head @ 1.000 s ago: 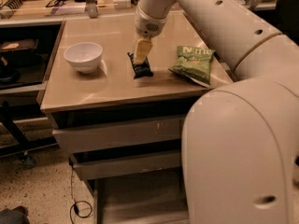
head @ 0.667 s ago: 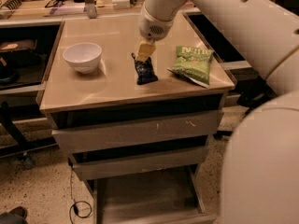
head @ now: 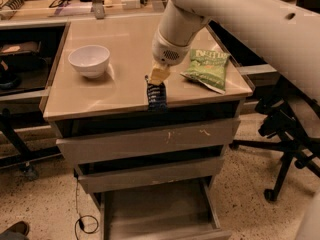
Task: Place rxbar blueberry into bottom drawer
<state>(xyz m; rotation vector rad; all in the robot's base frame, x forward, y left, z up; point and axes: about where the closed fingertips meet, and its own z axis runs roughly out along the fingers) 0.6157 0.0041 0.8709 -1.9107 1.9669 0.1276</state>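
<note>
Directly beneath jaws pinching its top end, rxbar blueberry (head: 156,96) upright at front edge of table (head: 100,102).

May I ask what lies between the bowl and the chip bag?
Camera view: the hand, over the cabinet top near its front edge, gripping the rxbar blueberry.

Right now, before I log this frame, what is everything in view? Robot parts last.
flat navy-wrapped rxbar blueberry: one, dark blue, upright at the cabinet top's front edge.
round white bowl: one, white, left on the top.
crinkled green chip bag: one, green, right on the top.
grey-beige metal cabinet: one, three drawers.
bottom drawer: one, grey-beige, pulled open.
black office chair: one, right, on the floor.
gripper: one, pale yellow, shut on the bar's upper end.
white arm: one, from upper right.
</note>
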